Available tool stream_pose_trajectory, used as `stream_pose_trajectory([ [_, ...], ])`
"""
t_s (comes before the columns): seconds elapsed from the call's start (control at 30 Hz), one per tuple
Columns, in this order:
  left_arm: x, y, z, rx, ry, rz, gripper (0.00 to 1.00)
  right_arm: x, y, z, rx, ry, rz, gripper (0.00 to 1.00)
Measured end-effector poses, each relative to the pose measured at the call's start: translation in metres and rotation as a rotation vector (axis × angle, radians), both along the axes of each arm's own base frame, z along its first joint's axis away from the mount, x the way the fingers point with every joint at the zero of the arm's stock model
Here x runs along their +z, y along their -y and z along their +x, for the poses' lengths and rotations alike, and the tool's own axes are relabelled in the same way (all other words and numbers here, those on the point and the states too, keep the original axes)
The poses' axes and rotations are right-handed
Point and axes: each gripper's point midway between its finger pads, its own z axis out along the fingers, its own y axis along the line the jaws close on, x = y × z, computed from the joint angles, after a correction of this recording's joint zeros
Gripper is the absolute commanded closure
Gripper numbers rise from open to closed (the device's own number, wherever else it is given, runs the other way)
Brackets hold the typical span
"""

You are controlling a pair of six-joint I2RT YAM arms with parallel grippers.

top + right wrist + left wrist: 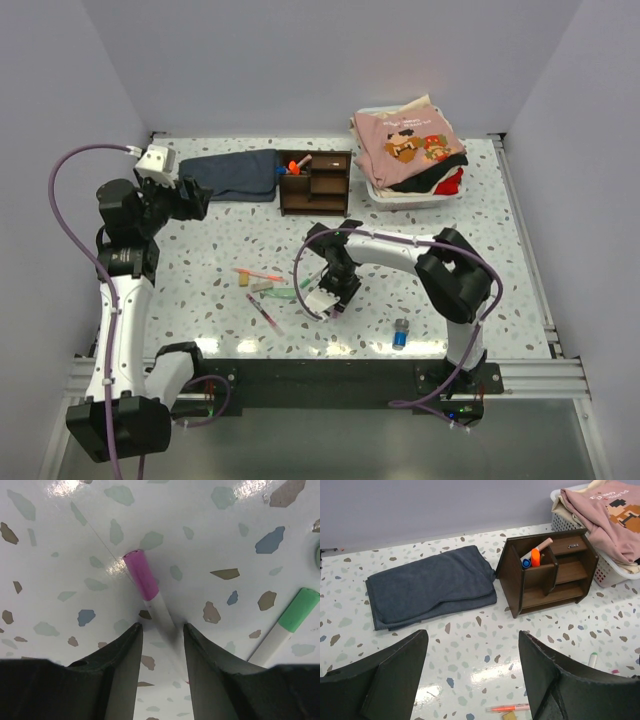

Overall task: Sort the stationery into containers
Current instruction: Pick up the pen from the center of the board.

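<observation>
My right gripper points down at the table, its jaws open on either side of a white marker with a pink cap; a gap shows beside the left finger. A green-capped marker lies to the right. From above, this gripper sits among loose pens, with a blue-capped bottle near the front edge. The brown organiser stands at the back, an orange marker in one compartment. My left gripper hangs open and empty above the table, facing the organiser.
A dark blue folded cloth lies left of the organiser. A white bin with pink clothes stands at the back right. An orange pen and a tan eraser lie to the left of the right gripper.
</observation>
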Motion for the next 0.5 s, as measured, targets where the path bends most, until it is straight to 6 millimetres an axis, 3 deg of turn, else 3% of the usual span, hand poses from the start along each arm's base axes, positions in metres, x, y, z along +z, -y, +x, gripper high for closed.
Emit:
stream_pose_trajectory([
  [0.23,0.0052,-0.0025,-0.003,0.01,0.016,0.001,0.22,-0.0012,-0.0036,-0.0033,0.027,0.018,-0.013,0.65],
  [0.37,0.0077,-0.0032,-0.0045,0.013,0.024,0.003,0.22,-0.003,-0.007,-0.0032,0.033,0.036,-0.004,0.86],
  [0.4,0.0079,-0.0032,-0.0046,0.013,0.025,0.003,0.22,-0.0035,-0.0076,-0.0034,0.032,0.039,-0.001,0.96],
  [0.5,0.0075,-0.0037,-0.0046,0.015,0.024,0.002,0.22,-0.003,-0.0085,-0.0036,0.011,0.043,0.004,1.0],
])
